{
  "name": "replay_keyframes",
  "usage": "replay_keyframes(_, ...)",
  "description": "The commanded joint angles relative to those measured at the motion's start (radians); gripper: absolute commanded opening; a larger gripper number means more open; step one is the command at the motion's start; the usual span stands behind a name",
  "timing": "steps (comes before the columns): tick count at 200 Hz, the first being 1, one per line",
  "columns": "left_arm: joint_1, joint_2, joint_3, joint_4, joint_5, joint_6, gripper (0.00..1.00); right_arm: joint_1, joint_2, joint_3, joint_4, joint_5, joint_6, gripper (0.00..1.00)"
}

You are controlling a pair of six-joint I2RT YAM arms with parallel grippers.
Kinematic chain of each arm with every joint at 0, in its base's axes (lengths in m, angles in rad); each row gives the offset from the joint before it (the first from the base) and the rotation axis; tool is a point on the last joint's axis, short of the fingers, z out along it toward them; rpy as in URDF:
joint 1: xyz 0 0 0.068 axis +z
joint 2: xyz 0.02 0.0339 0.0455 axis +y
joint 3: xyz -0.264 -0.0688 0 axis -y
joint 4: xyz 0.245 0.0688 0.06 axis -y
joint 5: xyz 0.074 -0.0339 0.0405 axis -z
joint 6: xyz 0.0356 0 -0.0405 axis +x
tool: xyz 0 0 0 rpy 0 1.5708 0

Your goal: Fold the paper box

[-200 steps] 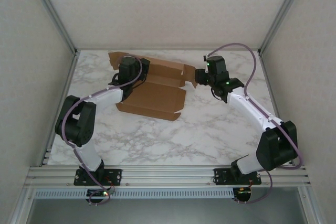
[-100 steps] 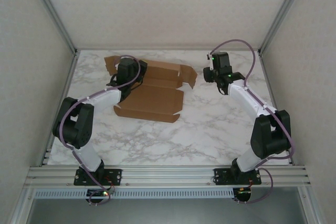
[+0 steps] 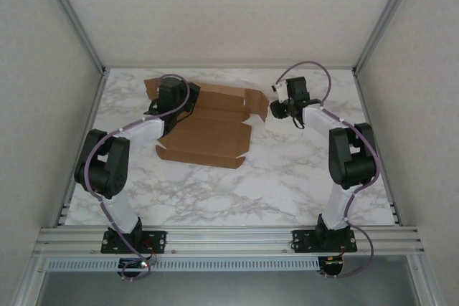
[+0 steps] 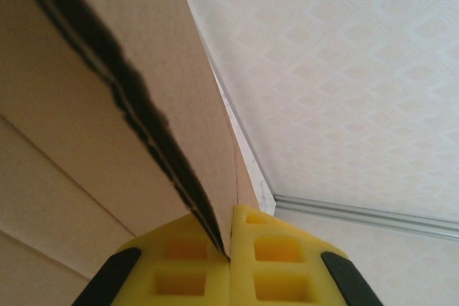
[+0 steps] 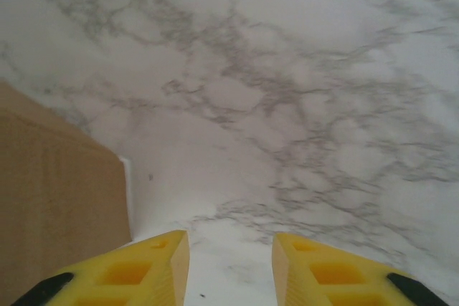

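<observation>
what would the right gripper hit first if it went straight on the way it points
Probably the bare marble table; the paper box edge lies just beside that line, though depth is unclear.

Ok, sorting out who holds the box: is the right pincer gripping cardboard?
No, the right pincer stands open with only marble table in its gap, the paper box lying off to one side.

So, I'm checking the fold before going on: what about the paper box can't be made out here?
1. Top external: the left gripper covers the paper box at its grasp; fine detail too small.
2. Left wrist: fingers pinch a cardboard edge; frame cuts off which flap.
3. Right wrist: the left edge cuts the box down to one corner.
</observation>
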Motion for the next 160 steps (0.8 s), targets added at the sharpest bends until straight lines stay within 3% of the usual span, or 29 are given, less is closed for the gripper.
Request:
replay_keyframes(1,0.012,0.023,0.031,-0.033,0.041,0.024,0.00,0.005,-0.001,0.000,0.066,-0.173,-0.067,0.35)
replay_keyframes(27,0.015,0.032,0.040,-0.033,0.057,0.027,0.00,0.009,-0.018,-0.051,0.136,-0.259,-0.086,0.36)
replay_keyframes(103,0.016,0.050,0.038,-0.027,0.089,0.018,0.00,0.070,0.004,0.002,0.121,-0.347,-0.112,0.38)
replay_keyframes(160,0.016,0.048,0.038,-0.027,0.104,0.017,0.00,0.120,-0.002,0.021,0.105,-0.323,-0.139,0.41)
